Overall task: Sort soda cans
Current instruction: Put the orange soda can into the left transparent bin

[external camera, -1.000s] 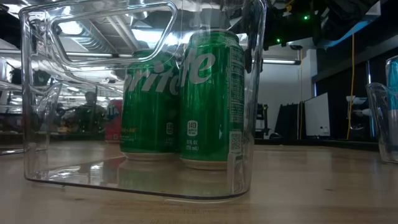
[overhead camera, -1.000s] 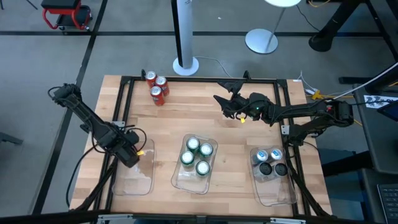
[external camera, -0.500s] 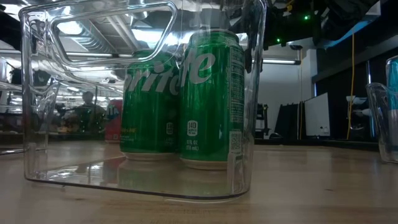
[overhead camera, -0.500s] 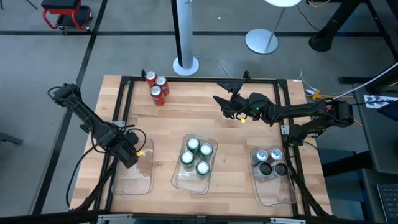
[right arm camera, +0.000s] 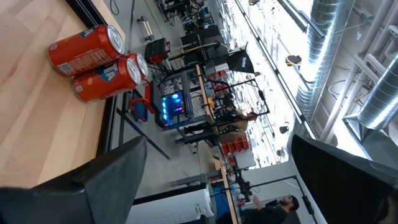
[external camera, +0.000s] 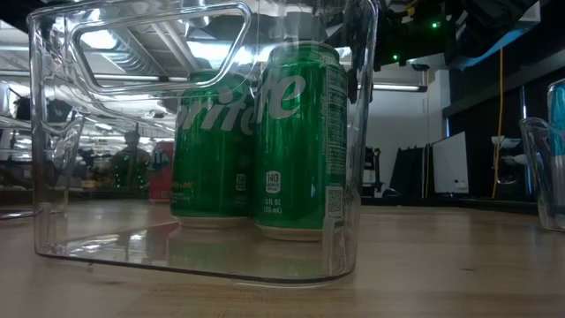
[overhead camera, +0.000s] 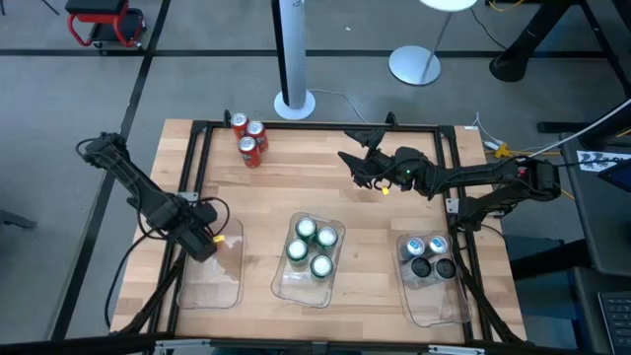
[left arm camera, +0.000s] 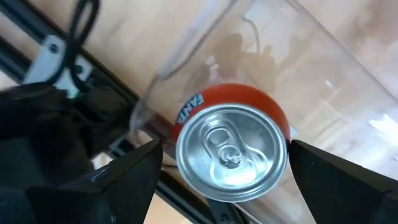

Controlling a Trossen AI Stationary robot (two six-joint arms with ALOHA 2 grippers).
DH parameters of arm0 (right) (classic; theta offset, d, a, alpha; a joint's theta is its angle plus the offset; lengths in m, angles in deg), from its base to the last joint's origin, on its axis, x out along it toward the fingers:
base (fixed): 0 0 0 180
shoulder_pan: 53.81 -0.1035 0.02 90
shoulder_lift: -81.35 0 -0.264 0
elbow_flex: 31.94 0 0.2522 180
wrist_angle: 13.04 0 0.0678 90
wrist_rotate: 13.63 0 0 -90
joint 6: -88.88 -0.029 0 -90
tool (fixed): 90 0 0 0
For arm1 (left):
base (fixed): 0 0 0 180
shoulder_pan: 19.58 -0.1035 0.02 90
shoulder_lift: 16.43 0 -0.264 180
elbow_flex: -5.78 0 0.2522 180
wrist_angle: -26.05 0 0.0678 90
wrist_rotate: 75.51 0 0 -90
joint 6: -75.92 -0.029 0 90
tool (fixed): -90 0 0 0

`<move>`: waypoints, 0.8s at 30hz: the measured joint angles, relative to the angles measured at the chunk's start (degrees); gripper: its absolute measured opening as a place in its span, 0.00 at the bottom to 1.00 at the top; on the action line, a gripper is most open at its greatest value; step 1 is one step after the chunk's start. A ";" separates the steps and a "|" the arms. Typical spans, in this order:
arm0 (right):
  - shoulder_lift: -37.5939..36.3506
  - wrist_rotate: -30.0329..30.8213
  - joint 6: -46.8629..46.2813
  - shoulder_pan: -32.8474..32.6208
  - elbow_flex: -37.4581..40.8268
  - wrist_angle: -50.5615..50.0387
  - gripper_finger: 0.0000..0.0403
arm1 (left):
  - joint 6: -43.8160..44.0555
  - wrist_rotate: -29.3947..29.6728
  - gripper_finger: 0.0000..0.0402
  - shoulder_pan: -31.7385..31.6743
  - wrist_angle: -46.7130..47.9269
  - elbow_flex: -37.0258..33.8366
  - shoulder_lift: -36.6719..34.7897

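A red soda can (left arm camera: pixel 231 149) with a silver top stands upright inside the clear left tray (overhead camera: pixel 215 276), near its far left corner. My left gripper (overhead camera: pixel 201 242) hangs over it, pointing down and open, one finger on either side of the can with a little gap. In the high view the gripper hides this can. Three more red cans (overhead camera: pixel 247 137) stand at the table's far left. Several green cans (overhead camera: pixel 312 248) fill the middle tray; silver-blue and dark cans (overhead camera: pixel 428 255) stand in the right tray. My right gripper (overhead camera: pixel 352 163) waits open, level, over the far middle.
The middle tray (external camera: pixel 53 177) stands close to the low camera. The right tray (overhead camera: pixel 434 296) has free room at its near end. A black frame (overhead camera: pixel 192 168) runs round the table. A white pole base (overhead camera: pixel 294 103) stands beyond the far edge.
My left gripper has risen a little over the left tray, still pointing down, its fingers at the same width.
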 joint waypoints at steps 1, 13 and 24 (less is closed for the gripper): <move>0.00 0.00 0.00 0.00 0.00 0.01 0.99 | 0.00 0.43 0.84 -0.23 1.10 0.44 0.00; 0.00 0.00 0.00 0.00 0.00 0.02 0.99 | -6.84 11.20 0.84 -6.17 -0.41 5.47 0.00; 0.00 0.00 0.00 0.00 0.00 0.01 0.99 | -17.67 14.93 0.84 -15.67 -5.73 6.00 0.00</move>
